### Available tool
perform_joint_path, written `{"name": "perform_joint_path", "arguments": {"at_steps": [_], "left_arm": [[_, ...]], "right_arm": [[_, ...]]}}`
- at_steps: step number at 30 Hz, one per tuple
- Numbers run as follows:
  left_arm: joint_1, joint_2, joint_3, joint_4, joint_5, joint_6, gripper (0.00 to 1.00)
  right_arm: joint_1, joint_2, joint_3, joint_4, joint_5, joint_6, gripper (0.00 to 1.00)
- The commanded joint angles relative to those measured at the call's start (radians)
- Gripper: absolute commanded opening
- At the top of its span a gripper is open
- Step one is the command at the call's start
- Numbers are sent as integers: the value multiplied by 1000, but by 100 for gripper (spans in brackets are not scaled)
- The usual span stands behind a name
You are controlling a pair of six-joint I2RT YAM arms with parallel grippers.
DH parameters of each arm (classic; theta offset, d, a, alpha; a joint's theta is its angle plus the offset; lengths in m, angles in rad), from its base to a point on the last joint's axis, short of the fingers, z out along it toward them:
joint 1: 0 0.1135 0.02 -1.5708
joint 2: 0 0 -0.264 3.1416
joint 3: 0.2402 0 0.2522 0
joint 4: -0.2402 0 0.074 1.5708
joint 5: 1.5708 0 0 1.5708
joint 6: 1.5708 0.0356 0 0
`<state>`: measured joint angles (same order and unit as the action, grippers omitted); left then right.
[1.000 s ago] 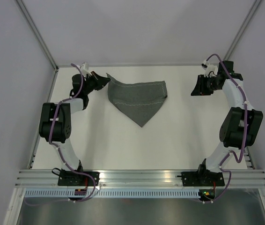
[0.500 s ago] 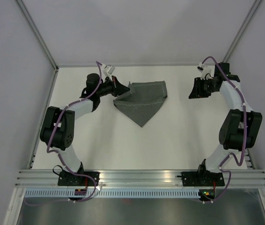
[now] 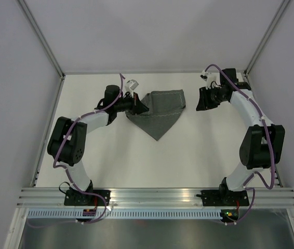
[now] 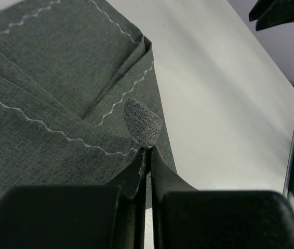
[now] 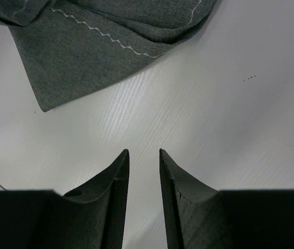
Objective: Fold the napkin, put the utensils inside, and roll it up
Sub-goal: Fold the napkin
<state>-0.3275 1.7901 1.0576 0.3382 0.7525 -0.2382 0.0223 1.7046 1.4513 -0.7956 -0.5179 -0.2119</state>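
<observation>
Now napkin (image 3: 160, 111) corner clamped in left jaws, right jaws apart, nearby

Dark grey weave on the napkin (image 3: 162, 111), with a wavy white stitched line near its edges. Plain white on the table (image 3: 188, 155). Black on the left gripper (image 4: 147, 153) and right gripper (image 5: 144, 155); white and black on both arms (image 3: 92, 118), with purple cables (image 3: 121, 80).

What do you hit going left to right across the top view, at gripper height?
left gripper, pinching the cloth's left edge → napkin → bare table → right gripper, open and clear of the cloth.
</observation>
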Motion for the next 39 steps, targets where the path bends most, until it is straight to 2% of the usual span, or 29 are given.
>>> {"name": "perform_joint_path", "arguments": {"at_steps": [1,14,18,21,29,34,36,39], "left_arm": [[-28,47,16,-25,12,65,2],[-85,144,24,-97,4,82,14],[-85,141,12,-96,-27,88,37],[-85,124,-2,-58,-42,68,45],[-42,17,1,61,-105,-65,56],[-1,-73,-33,42,-300,-142,58],[24,-122,-51,-11,-390,-196,54],[48,-176,-102,-80,-444,-240,45]], "right_arm": [[36,6,1,35,25,23,35],[136,78,33,49,70,43,34],[177,118,83,36,78,55,34],[218,145,130,19,82,57,35],[320,202,198,21,108,40,44],[350,221,215,30,117,42,47],[375,222,213,30,121,36,48],[429,219,199,45,150,25,50]]}}
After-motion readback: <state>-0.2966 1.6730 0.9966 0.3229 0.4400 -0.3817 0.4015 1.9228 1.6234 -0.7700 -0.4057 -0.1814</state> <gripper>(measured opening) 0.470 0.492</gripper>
